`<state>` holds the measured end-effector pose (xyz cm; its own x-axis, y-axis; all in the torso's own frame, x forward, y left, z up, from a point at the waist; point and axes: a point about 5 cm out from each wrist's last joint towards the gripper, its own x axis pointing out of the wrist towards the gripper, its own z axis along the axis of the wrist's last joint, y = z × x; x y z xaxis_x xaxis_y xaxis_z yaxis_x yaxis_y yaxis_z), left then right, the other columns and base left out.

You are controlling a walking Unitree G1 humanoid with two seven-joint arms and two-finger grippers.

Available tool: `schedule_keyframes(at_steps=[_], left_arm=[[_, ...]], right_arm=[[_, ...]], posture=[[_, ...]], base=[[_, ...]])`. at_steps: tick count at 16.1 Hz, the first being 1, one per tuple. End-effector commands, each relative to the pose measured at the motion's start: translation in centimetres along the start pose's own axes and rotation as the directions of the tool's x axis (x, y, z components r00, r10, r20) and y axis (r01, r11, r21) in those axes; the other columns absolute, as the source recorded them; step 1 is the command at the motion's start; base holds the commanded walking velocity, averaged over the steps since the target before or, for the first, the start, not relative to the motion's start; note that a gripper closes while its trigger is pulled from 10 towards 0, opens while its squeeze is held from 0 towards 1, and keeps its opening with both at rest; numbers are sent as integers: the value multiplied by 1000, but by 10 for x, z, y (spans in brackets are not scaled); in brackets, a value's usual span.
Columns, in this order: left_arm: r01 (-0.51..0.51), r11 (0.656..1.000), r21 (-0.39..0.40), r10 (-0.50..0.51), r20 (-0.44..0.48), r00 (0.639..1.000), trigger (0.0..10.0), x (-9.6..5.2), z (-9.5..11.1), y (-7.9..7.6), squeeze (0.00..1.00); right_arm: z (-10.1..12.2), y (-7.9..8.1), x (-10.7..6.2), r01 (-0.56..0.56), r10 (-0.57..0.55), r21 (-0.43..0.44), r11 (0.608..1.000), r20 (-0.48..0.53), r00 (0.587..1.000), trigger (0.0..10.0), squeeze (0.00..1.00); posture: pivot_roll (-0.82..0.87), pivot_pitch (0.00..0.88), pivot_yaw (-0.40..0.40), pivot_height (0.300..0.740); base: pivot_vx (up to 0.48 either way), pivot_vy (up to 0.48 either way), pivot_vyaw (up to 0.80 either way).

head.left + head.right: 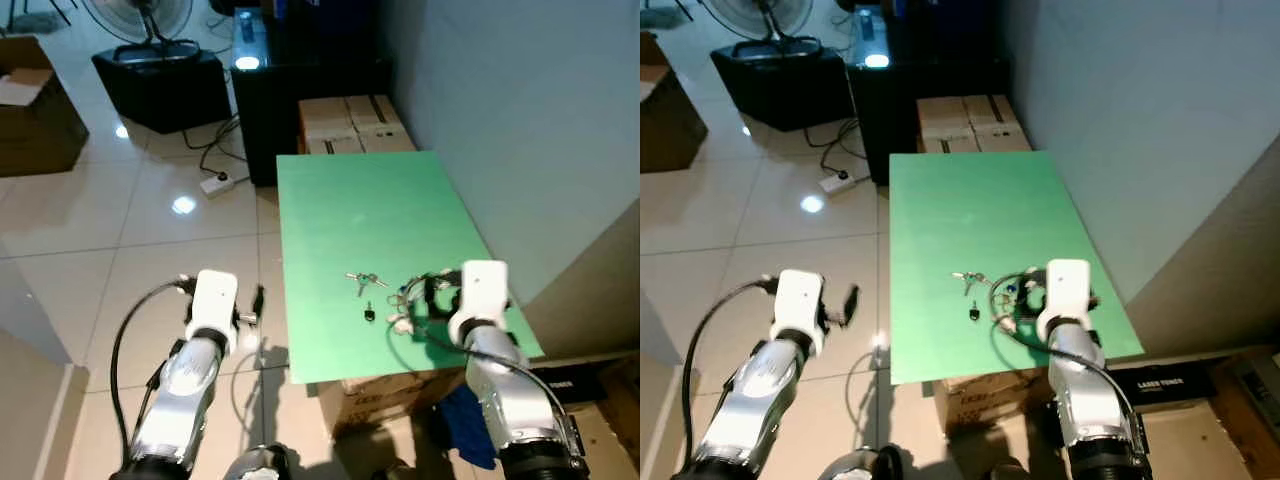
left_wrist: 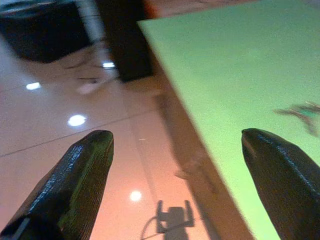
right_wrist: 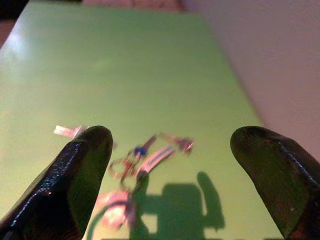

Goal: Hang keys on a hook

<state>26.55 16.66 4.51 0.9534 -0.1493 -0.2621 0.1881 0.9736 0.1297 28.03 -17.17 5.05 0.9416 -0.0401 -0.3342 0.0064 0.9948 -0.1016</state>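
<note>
Two key bunches on green table (image 1: 340,200): nearer keys (image 3: 142,155) just ahead of right gripper (image 3: 170,165), fingers spread wide — reach step, nxt: lower & pinch; no hook seen.

Far half of flat green table (image 1: 370,200) bare for you; pale wall (image 1: 520,130) hems its right edge; key clusters (image 1: 366,282) near front.

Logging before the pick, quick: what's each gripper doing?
Left gripper: open, empty, over the floor.
Right gripper: open, empty, above the keys.
</note>
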Motion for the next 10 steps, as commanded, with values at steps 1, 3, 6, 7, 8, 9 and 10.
schedule_keyframes(at_steps=[1, 3, 6, 7, 8, 9, 10], left_arm=[[101, 995, 4, -101, 64, 993, 10000, -4, 7, -1, 0], [217, 975, 42, -220, 74, 973, 10000, -8, 5, 3, 0], [345, 930, 126, -356, 78, 931, 10000, -11, 6, 9, 0], [404, 908, 111, -413, 83, 907, 10000, -13, 8, 7, 0], [458, 883, 99, -466, 84, 881, 10000, -15, 10, 3, 0], [507, 856, 102, -514, 59, 856, 10000, -18, 9, -1, 0], [527, 842, 117, -535, 49, 843, 10000, -20, 8, -3, 0]], right_arm=[[-8, 3, 0, -30, 30, -19, 999, -39, 999, 10000, 0], [-14, 3, 4, -35, 32, -61, 998, -52, 998, 10000, 0], [-20, 9, 9, -163, 159, -50, 985, -77, 984, 10000, 0], [-20, 11, 10, -199, 195, -41, 979, -83, 977, 10000, 0], [-23, 11, 11, -217, 213, -33, 976, -93, 973, 10000, 0], [-25, 12, 13, -226, 220, -46, 973, -101, 970, 10000, 0], [-27, 12, 14, -234, 228, -47, 971, -109, 967, 10000, 0]], posture=[[-68, 91, -4, 740], [-50, 93, -6, 740], [-32, 90, -3, 740], [-30, 90, -1, 740], [-29, 85, 1, 740], [-30, 78, 7, 740], [-30, 78, 7, 740]], base=[[0, 0, 0], [0, 0, 0], [0, 0, 0], [0, 0, 0], [0, 0, 0], [0, 0, 0], [0, 0, 0]])
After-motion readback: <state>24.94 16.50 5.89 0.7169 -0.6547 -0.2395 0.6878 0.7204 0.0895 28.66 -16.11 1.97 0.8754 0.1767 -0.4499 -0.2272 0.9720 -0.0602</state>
